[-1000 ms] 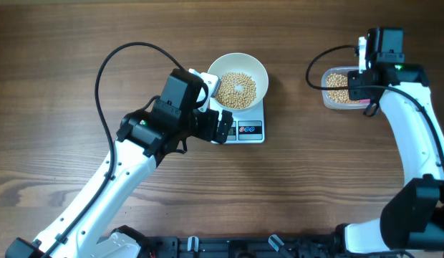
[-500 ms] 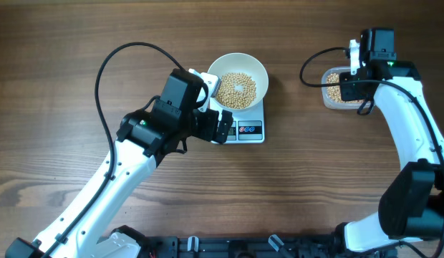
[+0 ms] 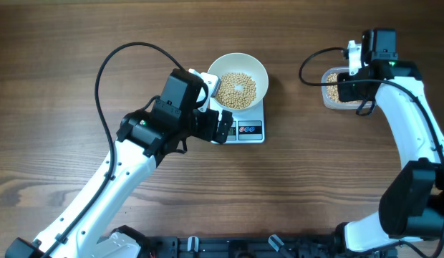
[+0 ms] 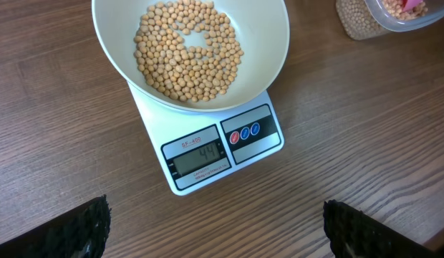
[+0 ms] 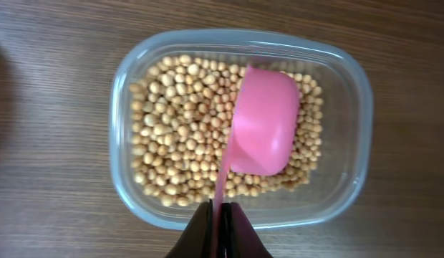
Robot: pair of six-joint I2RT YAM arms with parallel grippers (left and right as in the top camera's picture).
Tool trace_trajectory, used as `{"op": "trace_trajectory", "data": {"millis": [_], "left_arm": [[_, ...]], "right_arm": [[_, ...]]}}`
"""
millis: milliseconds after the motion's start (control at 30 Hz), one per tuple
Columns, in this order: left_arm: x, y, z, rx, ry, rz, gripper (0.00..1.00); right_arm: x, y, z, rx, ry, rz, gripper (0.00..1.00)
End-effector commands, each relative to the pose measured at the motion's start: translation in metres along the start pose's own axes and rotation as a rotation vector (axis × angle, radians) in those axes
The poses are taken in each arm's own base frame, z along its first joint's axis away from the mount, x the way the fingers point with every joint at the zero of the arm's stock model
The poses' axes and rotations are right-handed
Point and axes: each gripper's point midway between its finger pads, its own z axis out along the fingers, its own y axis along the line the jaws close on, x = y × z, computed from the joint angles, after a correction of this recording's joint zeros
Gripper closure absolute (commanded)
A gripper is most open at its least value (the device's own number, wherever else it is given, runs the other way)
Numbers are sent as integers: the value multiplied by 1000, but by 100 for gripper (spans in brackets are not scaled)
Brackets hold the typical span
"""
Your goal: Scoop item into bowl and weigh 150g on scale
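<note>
The white bowl [image 3: 261, 74] stands on the scale [image 3: 249, 131] and holds a layer of tan beans [image 3: 238, 89]. In the left wrist view the bowl [image 4: 265, 50] sits above the scale's display [image 4: 200, 154], which reads 44. My left gripper [image 4: 218, 226] hangs open just in front of the scale, with nothing between its fingers [image 3: 222, 127]. My right gripper [image 5: 221, 209] is shut on the thin handle of a pink scoop [image 5: 263, 122]. The scoop's cup lies on the beans [image 5: 175, 136] inside the clear tub [image 5: 354, 168].
The clear tub [image 3: 328, 94] stands on the wooden table to the right of the scale, partly under my right arm [image 3: 394, 107]. A corner of the tub [image 4: 365, 21] shows at the top right of the left wrist view. A black cable [image 3: 111, 64] loops over the left arm.
My right wrist has shifted slightly left over the tub, still holding the scoop. The left arm, bowl and scale have not moved.
</note>
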Motion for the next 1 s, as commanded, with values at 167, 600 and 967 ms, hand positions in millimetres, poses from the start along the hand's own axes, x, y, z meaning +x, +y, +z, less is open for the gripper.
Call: {"op": "trace_trajectory", "data": {"millis": [167,600,967], "left_arm": [[-7,2,-4,-6,-23,-8,0],[-7,2,-4,-6,-23,-8,0],[-7,2,-4,-6,-23,-8,0]], "right_arm": [[-4,22,-2,-354,-49,130,96],[-2,2,-7,-487,-85,248,96],[-1,-5,-9,-577,-107,313,96]]}}
